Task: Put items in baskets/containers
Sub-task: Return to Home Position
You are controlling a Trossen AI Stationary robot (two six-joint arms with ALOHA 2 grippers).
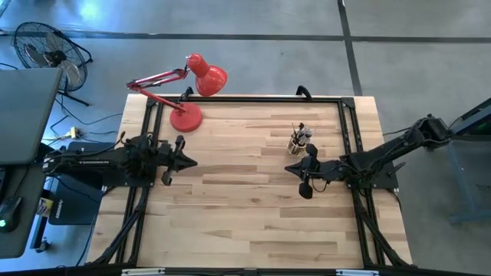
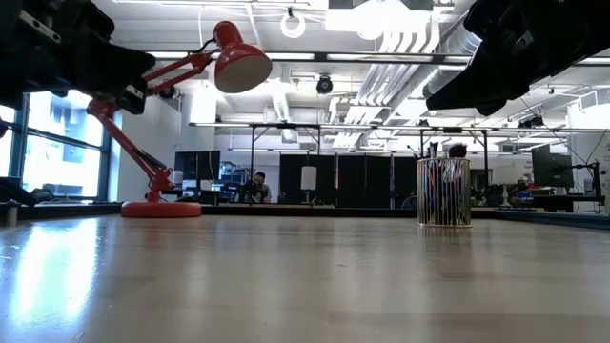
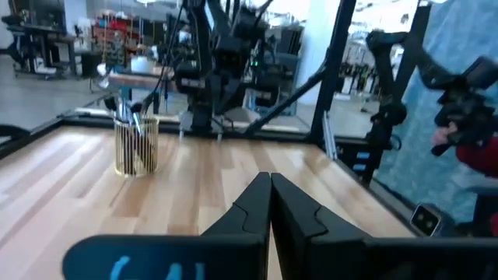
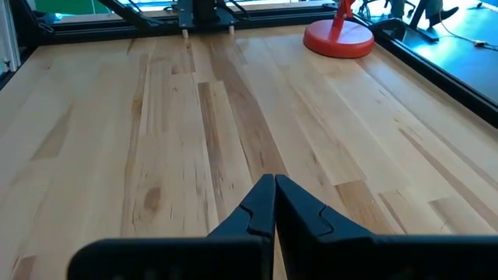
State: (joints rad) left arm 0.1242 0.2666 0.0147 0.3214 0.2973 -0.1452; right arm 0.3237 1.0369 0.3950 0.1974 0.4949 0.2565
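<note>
At the desk's (image 1: 245, 222) left side the left tool (image 1: 190, 162) waits, fingers pressed together and empty, with the red lamp (image 1: 186, 117) just beyond it. Right of centre the wire cup (image 1: 298, 144) stands upright, the brushes (image 1: 301, 132) bunched inside and poking above its rim. Near it hangs the right tool (image 1: 291, 169), likewise pressed together, holding nothing. Homing well likely means drawing that arm straight back toward its own side, away from the cup, so nothing clips the brush tops.

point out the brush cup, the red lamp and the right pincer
brush cup (image 2: 444, 193): low view, middle of its wall
red lamp (image 1: 185, 117): high view, its round base
right pincer (image 4: 274, 180): right wrist view, between its fingertips
</note>
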